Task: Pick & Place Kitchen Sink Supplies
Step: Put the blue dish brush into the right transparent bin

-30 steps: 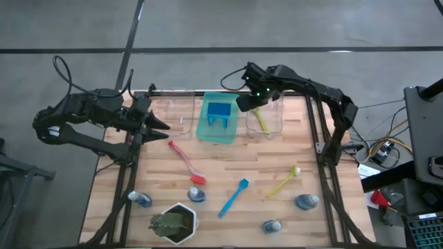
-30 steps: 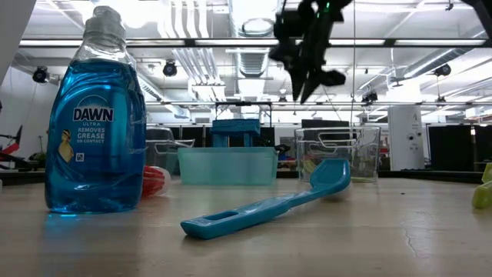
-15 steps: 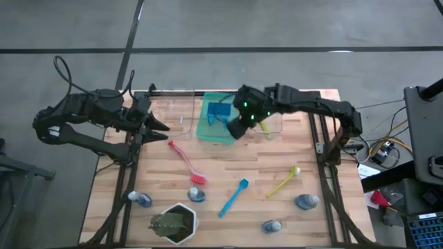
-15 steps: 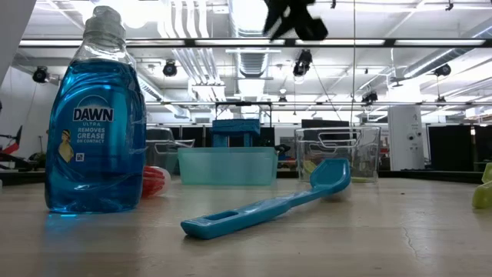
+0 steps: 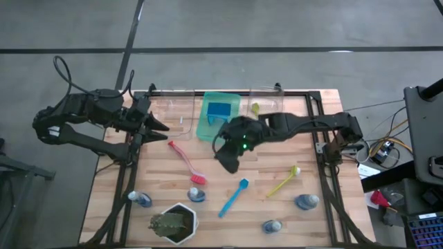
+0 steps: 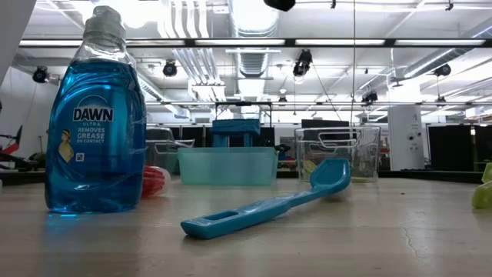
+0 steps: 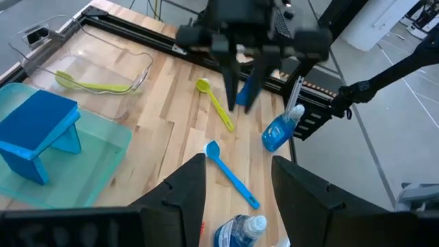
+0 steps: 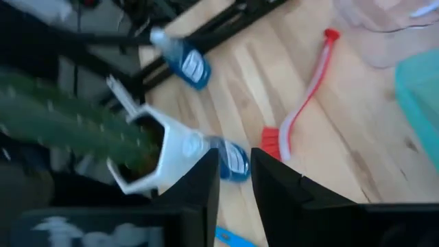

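My right gripper [image 5: 228, 164] hangs open and empty above the middle of the table, fingers slanting down toward the near side, between the red brush [image 5: 185, 162] and the blue brush [image 5: 233, 197]. It also shows in the left wrist view [image 7: 241, 92]. My left gripper [image 5: 165, 126] is open and empty at the table's left side. A yellow-green brush [image 5: 284, 181] lies flat at the right. Another yellow-green brush [image 7: 92, 85] lies in the far clear bin [image 5: 266, 104]. A small blue stool-shaped stand sits in the green tray [image 5: 205, 131]. Several blue bottles [image 5: 196, 195] lie or stand near the front.
A green plant in a white pot [image 5: 173, 221] stands at the near left, close below my right gripper's view [image 8: 147, 147]. A second clear bin [image 5: 176, 111] stands at the far left. In the low view one bottle [image 6: 94, 115] stands upright close to the camera.
My right gripper has left the far clear bin and swung toward the table's near edge and leftward, past the green tray, to above the table's middle. It has risen out of the low view. The yellow-green brush stays in the bin.
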